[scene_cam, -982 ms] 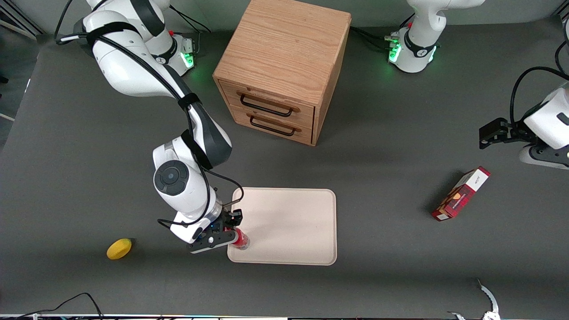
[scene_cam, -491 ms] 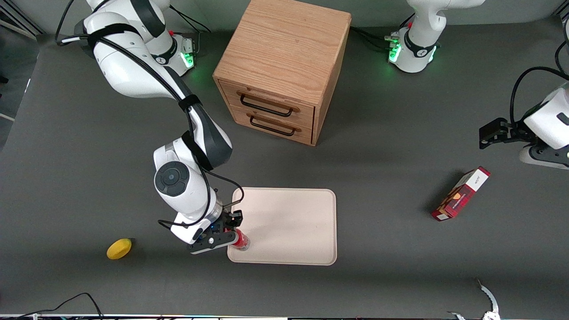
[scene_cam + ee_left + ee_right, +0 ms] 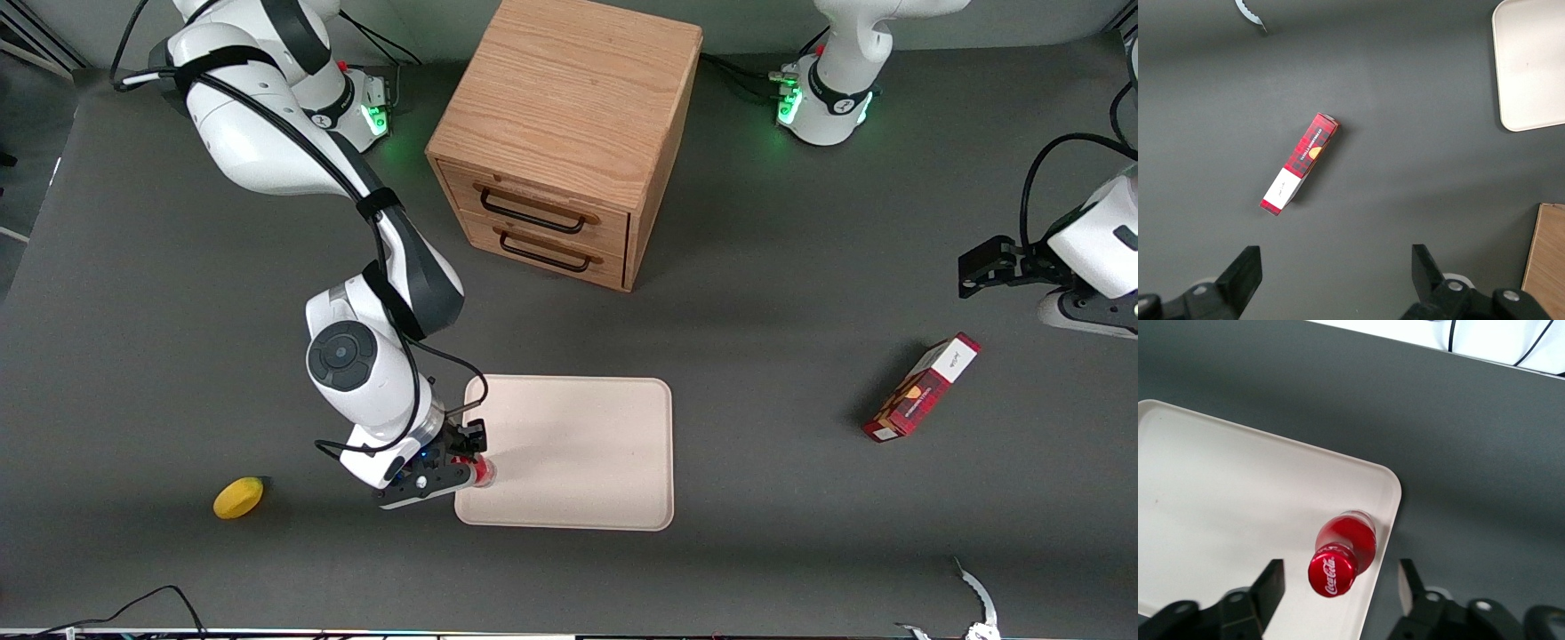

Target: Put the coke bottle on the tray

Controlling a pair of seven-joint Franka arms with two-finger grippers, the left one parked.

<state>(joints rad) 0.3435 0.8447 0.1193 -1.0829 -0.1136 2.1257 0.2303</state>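
Bottle stands upright inside the tray corner; I read my claw as spread open above it, released.

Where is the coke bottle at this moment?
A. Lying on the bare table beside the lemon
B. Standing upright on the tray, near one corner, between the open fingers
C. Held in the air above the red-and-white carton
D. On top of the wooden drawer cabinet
B. The right wrist view shows the coke bottle standing on the tray close to a rounded corner, and the gripper has its fingers spread apart, neither touching the bottle.
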